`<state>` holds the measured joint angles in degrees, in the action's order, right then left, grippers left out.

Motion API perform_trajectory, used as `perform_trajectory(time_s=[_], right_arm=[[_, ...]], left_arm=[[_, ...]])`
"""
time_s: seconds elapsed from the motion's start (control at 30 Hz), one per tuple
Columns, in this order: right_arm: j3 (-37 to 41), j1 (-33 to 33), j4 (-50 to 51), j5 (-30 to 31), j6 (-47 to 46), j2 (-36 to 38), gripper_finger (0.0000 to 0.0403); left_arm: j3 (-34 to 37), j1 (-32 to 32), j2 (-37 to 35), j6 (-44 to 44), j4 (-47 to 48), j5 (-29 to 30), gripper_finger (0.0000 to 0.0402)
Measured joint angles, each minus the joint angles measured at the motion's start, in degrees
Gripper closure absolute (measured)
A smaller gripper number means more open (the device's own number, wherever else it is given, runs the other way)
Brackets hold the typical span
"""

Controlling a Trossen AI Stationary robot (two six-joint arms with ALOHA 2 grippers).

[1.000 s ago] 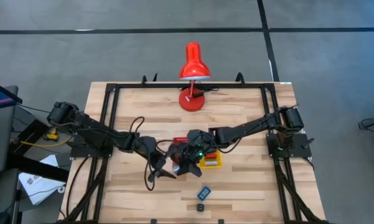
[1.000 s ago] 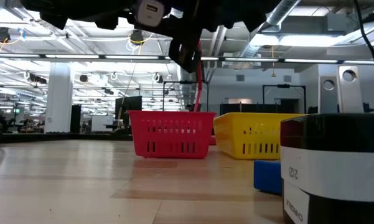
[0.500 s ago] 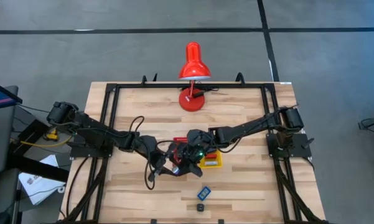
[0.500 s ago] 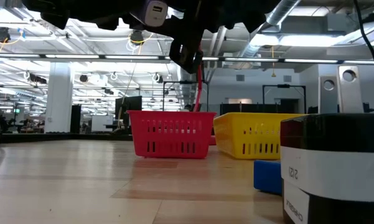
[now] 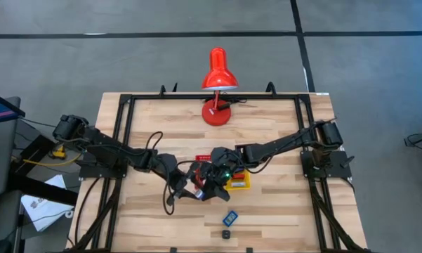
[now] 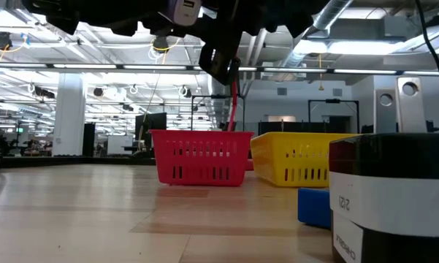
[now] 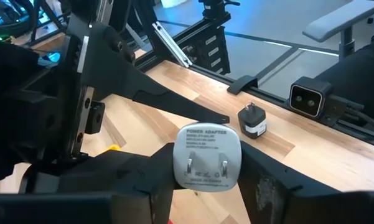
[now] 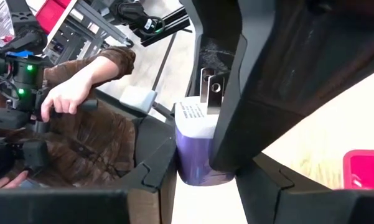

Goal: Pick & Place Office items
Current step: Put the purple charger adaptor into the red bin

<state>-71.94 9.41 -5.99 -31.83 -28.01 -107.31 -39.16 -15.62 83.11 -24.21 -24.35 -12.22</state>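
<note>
Grey floor [image 5: 126,56] with dark seams around the wooden table [image 5: 288,117].

White power adapter [image 7: 207,155], red basket [image 6: 201,157], yellow basket [image 6: 298,160].

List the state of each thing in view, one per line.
left gripper: shut on white power adapter
right gripper: shut on the same adapter
black plug: ungripped, prongs up
red basket: upright
yellow basket: upright
desk lamp: upright

Your left tool [image 5: 194,188] and right tool [image 5: 209,187] crowd each other; red basket [image 6: 201,156] close behind them, blue box and black plug frontward.
</note>
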Motion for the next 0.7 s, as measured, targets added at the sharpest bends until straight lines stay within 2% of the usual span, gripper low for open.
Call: perform_trajectory(time_s=[0.1, 0.37, 0.5, 0.7], right_arm=[[0.0, 0.0, 0.1, -0.19, 0.02, 0.02, 0.0279], [0.0, -0.02, 0.1, 0.15, 0.05, 0.03, 0.0275], [0.0, -0.02, 0.03, 0.03, 0.12, 0.07, 0.0247], [0.0, -0.02, -0.21, -0.94, 1.59, 0.11, 0.0182]], left_arm=[[0.0, 0.0, 0.0, -0.02, 0.14, -0.04, 0.0275], [0.0, 0.0, 0.0, -1.08, 0.09, 0.14, 0.0275], [0.0, 0.0, 0.0, -1.18, -0.05, 0.16, 0.0275], [0.0, 0.0, 0.0, -1.31, 0.05, 0.18, 0.0274]])
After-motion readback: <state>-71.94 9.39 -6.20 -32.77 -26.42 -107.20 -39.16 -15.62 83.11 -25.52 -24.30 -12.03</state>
